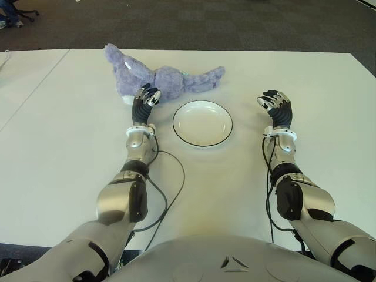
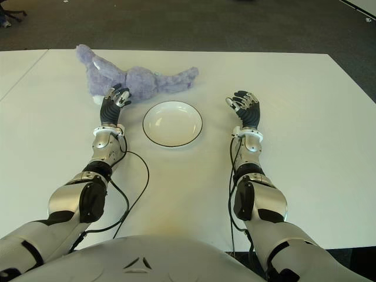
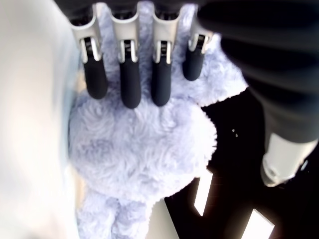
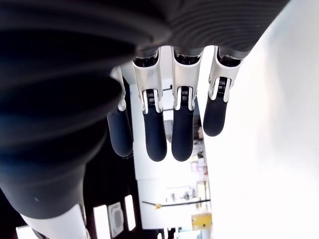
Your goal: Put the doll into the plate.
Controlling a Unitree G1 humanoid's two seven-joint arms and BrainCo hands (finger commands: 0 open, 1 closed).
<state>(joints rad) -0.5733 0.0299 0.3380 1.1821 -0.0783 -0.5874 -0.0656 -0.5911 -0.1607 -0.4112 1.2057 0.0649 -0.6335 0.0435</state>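
On far tabletop (image 1: 70, 106): purple doll (image 1: 161, 79) lying beyond empty plate (image 1: 202, 123). Left hand (image 1: 146, 97) at doll's near edge, fingers extended, not gripping. Right hand (image 1: 275, 104) right of plate, open, empty.

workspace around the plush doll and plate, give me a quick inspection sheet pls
surface: white table, bare apart from the job's things; a seam to a second table on the left.
job's things: purple plush doll lying on its side at the far edge; white plate with dark rim, empty, just in front of it.
clutter: nothing seen.
hands: left hand at the doll, fingers over the fur, not closed on it; right hand right of the plate, fingers relaxed, holding nothing.
cables: black cable looping on the table by the left arm; another along the right forearm.
surroundings: dark carpet beyond the table.
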